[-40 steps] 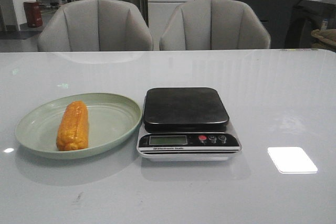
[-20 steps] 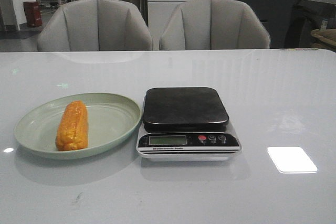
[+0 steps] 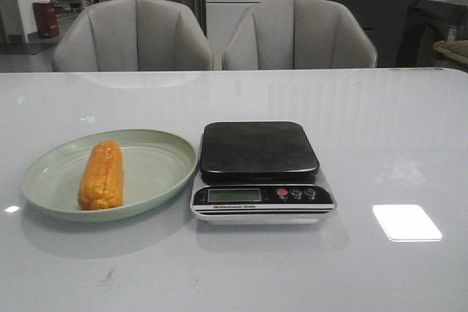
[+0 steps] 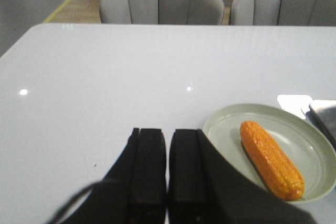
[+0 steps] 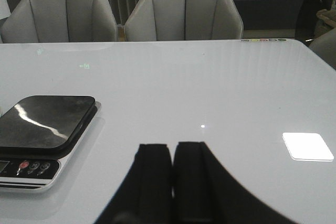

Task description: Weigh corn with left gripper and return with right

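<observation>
The corn (image 3: 102, 175) is a short orange-yellow cob lying on a pale green plate (image 3: 157, 169) at the table's left; it also shows in the left wrist view (image 4: 272, 159). A kitchen scale (image 3: 259, 169) with a black platter stands right of the plate, its platter empty. My left gripper (image 4: 167, 132) is part open and empty, over bare table beside the plate's (image 4: 220, 124) rim. My right gripper (image 5: 172, 146) is part open and empty, over bare table to the right of the scale (image 5: 44, 129). Neither gripper shows in the front view.
Two grey chairs (image 3: 135, 34) stand behind the table's far edge. A bright light patch (image 3: 406, 222) reflects on the white table right of the scale.
</observation>
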You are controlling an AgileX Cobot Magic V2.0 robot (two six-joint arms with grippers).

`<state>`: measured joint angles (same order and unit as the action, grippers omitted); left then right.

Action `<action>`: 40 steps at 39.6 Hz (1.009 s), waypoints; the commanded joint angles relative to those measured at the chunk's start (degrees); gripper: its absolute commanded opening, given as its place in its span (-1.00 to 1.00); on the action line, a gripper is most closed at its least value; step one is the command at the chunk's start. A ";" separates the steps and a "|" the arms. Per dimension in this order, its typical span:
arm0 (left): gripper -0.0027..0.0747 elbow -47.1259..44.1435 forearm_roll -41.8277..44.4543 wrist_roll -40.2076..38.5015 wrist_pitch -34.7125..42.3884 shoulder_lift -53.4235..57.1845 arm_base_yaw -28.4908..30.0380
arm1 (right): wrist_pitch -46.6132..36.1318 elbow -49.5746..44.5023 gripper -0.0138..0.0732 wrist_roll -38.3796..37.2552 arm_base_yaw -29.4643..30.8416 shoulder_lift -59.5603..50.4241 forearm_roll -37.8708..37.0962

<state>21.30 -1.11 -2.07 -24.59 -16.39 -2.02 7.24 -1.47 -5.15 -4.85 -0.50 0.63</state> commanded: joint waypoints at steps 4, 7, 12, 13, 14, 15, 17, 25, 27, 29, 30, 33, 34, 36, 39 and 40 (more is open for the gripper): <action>-0.61 0.94 -0.63 -0.28 3.21 -1.21 -0.58 | -5.21 -0.59 -0.34 0.39 0.30 -1.17 -0.63; -0.61 0.23 -0.86 -0.28 3.93 -1.21 -1.70 | -5.21 -0.59 -0.34 0.39 0.30 -1.17 -0.63; -0.61 -0.67 -2.80 -0.28 3.49 -1.21 -4.80 | -5.21 -0.59 -0.34 0.39 0.30 -1.17 -0.63; -0.61 -0.67 -2.66 -0.28 3.24 -1.21 -5.45 | -5.21 -0.59 -0.34 0.39 0.30 -1.17 -0.63; -0.61 -0.67 -2.22 -0.28 2.87 -1.21 -5.96 | -5.21 -0.59 -0.34 0.39 0.30 -1.17 -0.63; -0.61 -0.67 -1.97 -0.28 2.65 -1.21 -6.26 | -5.21 -0.59 -0.34 0.39 0.30 -1.17 -0.63; -0.61 -0.67 -1.38 -0.28 2.40 -1.21 -6.69 | -5.21 -0.59 -0.34 0.39 0.30 -1.17 -0.63; -0.36 0.66 -1.11 -0.28 1.90 -1.94 -6.78 | -5.21 -0.59 -0.34 0.39 0.30 -1.17 -0.63; -0.18 1.42 -1.11 -0.28 1.05 -2.62 -6.78 | -5.21 -0.59 -0.34 0.39 0.30 -1.17 -0.63; 0.04 2.12 -0.99 -0.28 0.22 -3.54 -7.20 | -5.21 -0.59 -0.34 0.39 0.30 -1.17 -0.63; 0.17 2.47 -0.99 -0.28 -0.03 -4.15 -7.65 | -5.21 -0.59 -0.34 0.39 0.30 -1.17 -0.63; 0.49 3.43 -0.99 -0.28 -0.87 -6.34 -9.28 | -5.21 -0.59 -0.34 0.39 0.30 -1.17 -0.63; 0.57 3.80 -0.84 -0.28 -1.10 -7.31 -9.92 | -5.21 -0.59 -0.34 0.39 0.30 -1.17 -0.63; 0.62 4.44 -0.86 -0.28 -1.67 -8.88 -10.81 | -5.21 -0.59 -0.34 0.39 0.30 -1.17 -0.63; 0.61 6.00 -0.86 -0.28 -2.29 -12.11 -12.04 | -5.21 -0.59 -0.34 0.39 0.30 -1.17 -0.63; 0.61 6.64 -0.86 -0.28 -2.29 -13.40 -12.24 | -5.21 -0.59 -0.34 0.39 0.30 -1.17 -0.63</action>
<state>24.50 -1.93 -2.07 -30.30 -26.14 -13.03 7.24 -1.47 -5.15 -4.85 -0.50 0.63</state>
